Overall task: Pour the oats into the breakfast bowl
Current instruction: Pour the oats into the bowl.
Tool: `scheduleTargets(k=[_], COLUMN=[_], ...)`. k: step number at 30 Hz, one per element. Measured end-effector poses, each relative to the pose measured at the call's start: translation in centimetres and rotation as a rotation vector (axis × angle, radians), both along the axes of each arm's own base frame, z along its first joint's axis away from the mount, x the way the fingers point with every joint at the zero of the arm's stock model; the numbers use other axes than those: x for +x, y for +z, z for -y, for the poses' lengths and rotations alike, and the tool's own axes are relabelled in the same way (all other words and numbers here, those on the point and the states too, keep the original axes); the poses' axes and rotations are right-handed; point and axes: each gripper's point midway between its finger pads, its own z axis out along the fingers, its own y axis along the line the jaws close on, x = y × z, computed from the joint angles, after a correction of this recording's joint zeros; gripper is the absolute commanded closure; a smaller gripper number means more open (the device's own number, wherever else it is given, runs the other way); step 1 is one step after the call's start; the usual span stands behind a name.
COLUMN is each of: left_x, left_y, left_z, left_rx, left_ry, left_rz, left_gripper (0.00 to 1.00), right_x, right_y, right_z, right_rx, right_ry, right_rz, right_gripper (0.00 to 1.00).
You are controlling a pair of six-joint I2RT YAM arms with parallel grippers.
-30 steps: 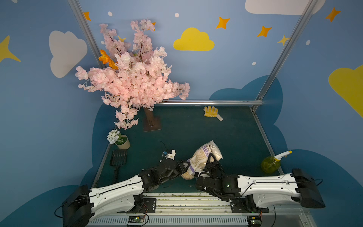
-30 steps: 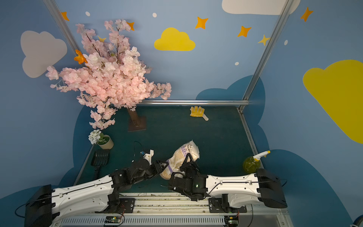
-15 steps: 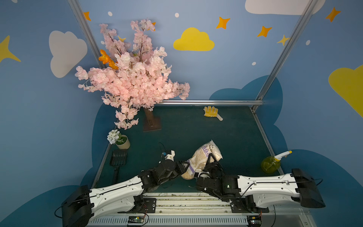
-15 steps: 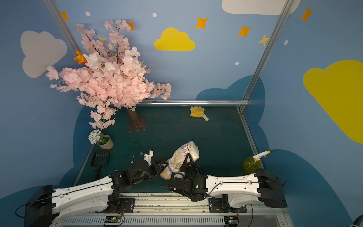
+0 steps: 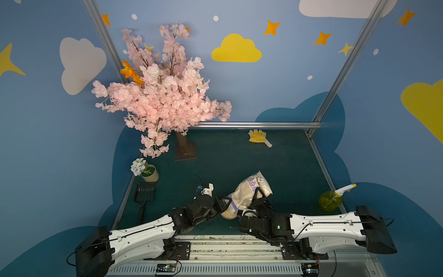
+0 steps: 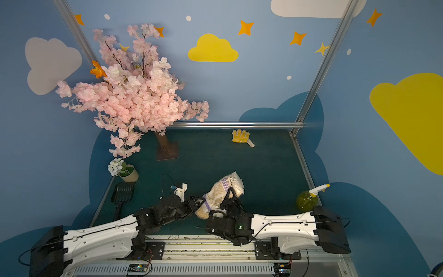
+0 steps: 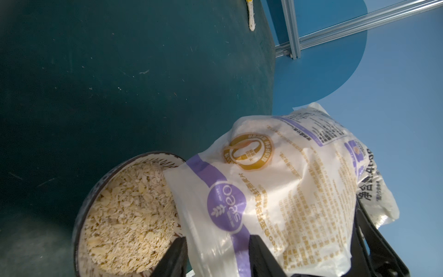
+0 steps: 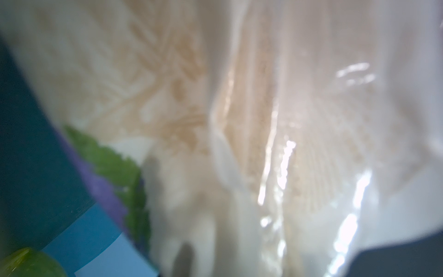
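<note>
Dark green tabletop (image 5: 239, 163) between blue walls, with a pink blossom tree (image 5: 163, 96) at its far left corner. Two white-and-black arms (image 5: 143, 235) stretched in from the near edge, wrists close together at the middle front.

Between them, a crinkly bag of oats (image 5: 249, 191), tilted: sealed end up and away, mouth end down over the breakfast bowl (image 5: 229, 215), which sits on the tabletop just ahead of the wrists.

Across the bag's middle, the right gripper (image 5: 257, 194), clamped on it with jaws only a little apart. Mostly blurred plastic close up in the right wrist view.

At the bag's lower edge by the purple band, the left gripper (image 7: 215, 259), jaws roughly half apart and closed on bunched film between the fingers (image 7: 172, 256).

Yellow-green spray bottle (image 5: 332, 200) at near right. Black slotted scoop (image 5: 145, 194) at near left, a beige flower pot (image 5: 149, 173) just beyond it. Yellow glove (image 5: 257, 138) far back.

Bowl nearly full of pale oats (image 7: 129, 211); bag mouth over its rim, contact unclear.
</note>
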Motion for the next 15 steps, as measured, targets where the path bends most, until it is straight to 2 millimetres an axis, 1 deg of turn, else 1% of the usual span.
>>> scheduleTargets(k=[8, 15], left_x=[0.0, 0.1], left_y=[0.1, 0.4], left_z=[0.0, -0.1], left_rx=[-0.006, -0.014], left_ry=[0.002, 0.009], left_rz=[0.000, 0.003], left_gripper=[0.54, 0.54], right_x=[-0.2, -0.6], right_y=[-0.1, -1.2], right_z=[0.9, 2.0], right_rx=[0.058, 0.114], right_ry=[0.006, 0.022], right_rz=[-0.038, -0.104], right_gripper=[1.00, 1.00])
